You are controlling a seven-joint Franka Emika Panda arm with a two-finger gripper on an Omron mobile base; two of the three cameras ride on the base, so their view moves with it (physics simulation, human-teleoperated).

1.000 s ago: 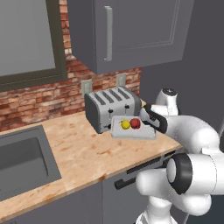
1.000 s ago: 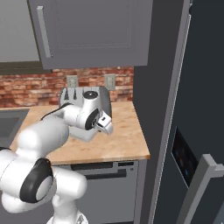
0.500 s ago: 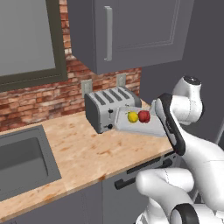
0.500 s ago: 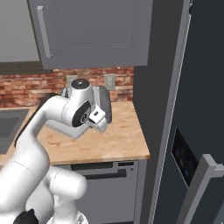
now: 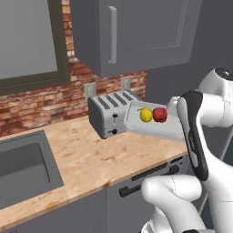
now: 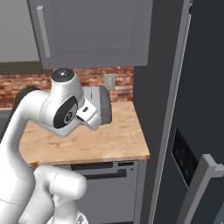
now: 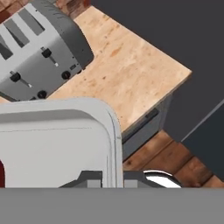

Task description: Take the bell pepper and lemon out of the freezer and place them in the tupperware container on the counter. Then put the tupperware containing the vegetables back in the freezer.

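The tupperware container [image 5: 152, 124], a shallow light grey tray, hangs in the air in front of the toaster, above the counter [image 5: 91, 154]. The yellow lemon [image 5: 145, 114] and the red bell pepper [image 5: 159, 114] lie side by side in it. My gripper [image 7: 111, 178] is shut on the container's [image 7: 57, 140] right wall, with one fingertip on each side of the rim. A sliver of the bell pepper [image 7: 1, 173] shows at the left edge of the hand view. The freezer [image 6: 162, 109] stands dark and tall just right of the counter [image 6: 113, 140].
A silver four-slot toaster [image 5: 107, 116] stands at the back of the counter against the brick wall, and it also lies beyond the tray in the hand view [image 7: 39, 52]. A sink [image 5: 22, 168] lies to the left. Grey wall cabinets [image 5: 136, 32] hang overhead. The freezer door [image 6: 205, 131] stands open at the far right.
The container with the lemon and pepper has risen off the counter beside the toaster and now hangs higher. The arm has swung up and to the right with it.
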